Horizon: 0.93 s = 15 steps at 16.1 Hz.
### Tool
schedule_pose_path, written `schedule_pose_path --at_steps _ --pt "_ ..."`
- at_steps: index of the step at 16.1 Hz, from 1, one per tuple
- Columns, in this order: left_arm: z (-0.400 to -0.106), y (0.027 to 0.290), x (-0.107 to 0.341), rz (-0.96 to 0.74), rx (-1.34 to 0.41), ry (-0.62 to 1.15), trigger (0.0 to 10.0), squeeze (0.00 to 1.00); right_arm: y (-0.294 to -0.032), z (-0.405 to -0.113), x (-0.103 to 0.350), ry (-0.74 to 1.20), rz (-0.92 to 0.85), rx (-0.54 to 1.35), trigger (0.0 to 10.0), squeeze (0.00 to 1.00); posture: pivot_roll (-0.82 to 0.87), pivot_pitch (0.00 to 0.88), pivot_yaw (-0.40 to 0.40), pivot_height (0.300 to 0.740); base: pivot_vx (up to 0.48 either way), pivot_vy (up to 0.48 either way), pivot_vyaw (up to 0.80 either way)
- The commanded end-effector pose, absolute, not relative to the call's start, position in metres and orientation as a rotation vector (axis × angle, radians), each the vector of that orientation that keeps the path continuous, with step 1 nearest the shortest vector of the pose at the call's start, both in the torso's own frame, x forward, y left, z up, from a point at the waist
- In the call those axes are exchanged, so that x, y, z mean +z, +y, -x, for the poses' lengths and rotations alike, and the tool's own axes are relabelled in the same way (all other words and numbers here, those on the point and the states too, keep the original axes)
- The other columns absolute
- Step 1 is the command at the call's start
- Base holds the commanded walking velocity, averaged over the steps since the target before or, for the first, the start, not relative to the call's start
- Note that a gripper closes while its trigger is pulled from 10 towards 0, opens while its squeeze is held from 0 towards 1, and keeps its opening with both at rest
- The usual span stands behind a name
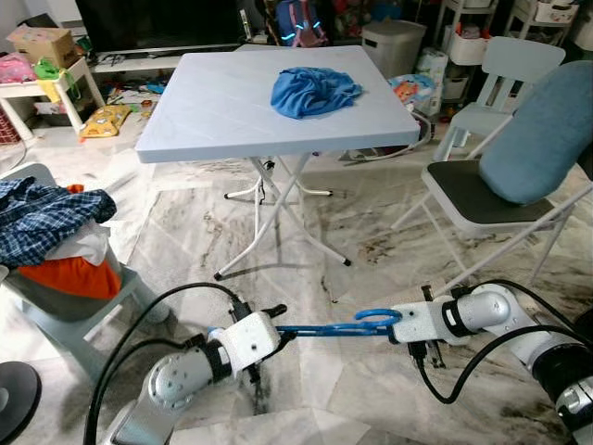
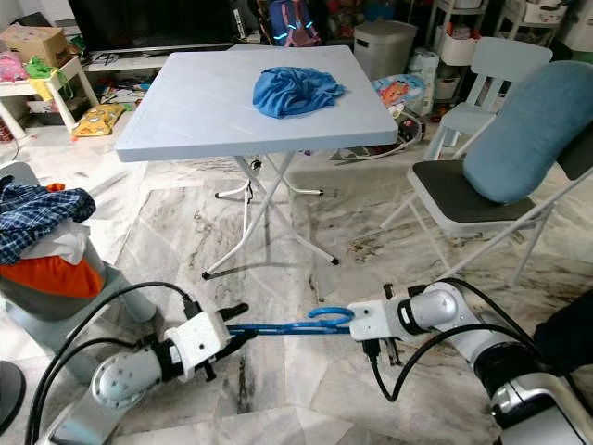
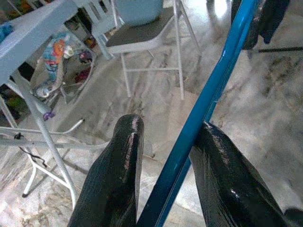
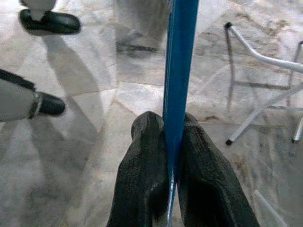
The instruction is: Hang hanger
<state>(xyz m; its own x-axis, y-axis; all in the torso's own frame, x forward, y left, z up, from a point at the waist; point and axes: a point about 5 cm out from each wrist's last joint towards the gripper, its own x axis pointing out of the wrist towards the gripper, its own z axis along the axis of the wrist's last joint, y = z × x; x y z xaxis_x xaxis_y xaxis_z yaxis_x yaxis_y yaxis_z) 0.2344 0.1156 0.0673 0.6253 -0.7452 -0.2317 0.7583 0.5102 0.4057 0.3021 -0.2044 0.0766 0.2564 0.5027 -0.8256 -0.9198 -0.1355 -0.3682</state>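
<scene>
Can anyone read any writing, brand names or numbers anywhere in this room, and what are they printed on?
None can be read.
The cardboard box on the side shelf shows marks too blurred to read.
The colourful packets on the floor carry print too small to read.
The blue hanger shows no lettering.

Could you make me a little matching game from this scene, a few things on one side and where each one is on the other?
Things:
1. blue hanger
2. blue cloth
3. checked clothes
4. blue cushion

Places:
A. on the folding chair
B. heaped on the grey bin at the robot's left
C. between the two grippers
D. on the white table

Pairs: 1-C, 2-D, 3-B, 4-A
</scene>
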Motion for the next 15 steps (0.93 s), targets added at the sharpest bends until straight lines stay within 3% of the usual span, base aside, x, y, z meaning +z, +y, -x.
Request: schedule_pose_path --at_steps 1,8,15 --pt "-0.240 0.114 0.096 -0.457 -0.818 -0.139 10.0 1.00 -0.214 -0.298 0.066 0.587 1.180 1.304 0.0 0.00 -0.04 0.000 0.008 0.740 0.000 0.000 0.00" --pt "-0.227 0.103 0.099 -0.353 -0.732 -0.179 10.0 1.00 -0.211 -0.300 0.055 0.597 1.179 1.230 0.0 0.00 -0.03 0.000 -0.003 0.740 0.000 0.000 0.00" --pt "-0.229 0.108 0.071 -0.408 -0.897 0.026 10.0 1.00 -0.207 -0.307 0.062 0.513 1.165 1.179 0.0 0.00 -0.04 0.000 0.007 0.740 0.000 0.000 0.00"
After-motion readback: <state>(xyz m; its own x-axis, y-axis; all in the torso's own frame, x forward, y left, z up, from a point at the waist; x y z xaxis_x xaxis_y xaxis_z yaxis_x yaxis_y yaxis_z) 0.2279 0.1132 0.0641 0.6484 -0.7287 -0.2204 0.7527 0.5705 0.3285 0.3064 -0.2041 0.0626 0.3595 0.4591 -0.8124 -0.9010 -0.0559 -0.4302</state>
